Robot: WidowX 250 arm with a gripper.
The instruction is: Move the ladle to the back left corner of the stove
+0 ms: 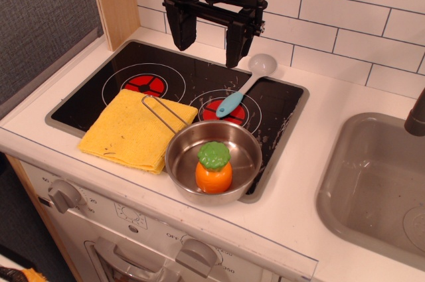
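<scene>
While the gripper point(208, 36) hangs over the back of the stove point(86, 96), jaws spread wide and holding nothing, the ladle point(244, 85) lies untouched below and to its right.

Left to right, from the gripper:
- Wooden panel point(116, 0) stands left of it, at the stove's back left end. Tight edge there.
- Below-left: left burner point(144, 85), bare. The back left corner of the glass beyond it looks open.
- Below, toward the front: yellow cloth point(133, 129), folded, covers the front left of the cooktop.
- Steel pot point(212, 159) at front, right of the cloth, its wire handle resting across the cloth's edge. Toy carrot point(214, 166) stands inside it.
- Ladle: blue handle on the right burner, pale bowl at the stove's back rim, just right of the right jaw. Lies at a slant, handle toward the pot.
- Far right: grey sink point(362, 189), well apart.

Step in hand, by my reading: approach, grasp not yet made. Next move calls for a shift right and down, jaws across the handle, then a lift and carry left along the back edge.

Room: back strip between the tiled wall point(345, 16) and the burners seems free; pot handle and cloth sit forward of that path. Watch the panel at set-down.
</scene>
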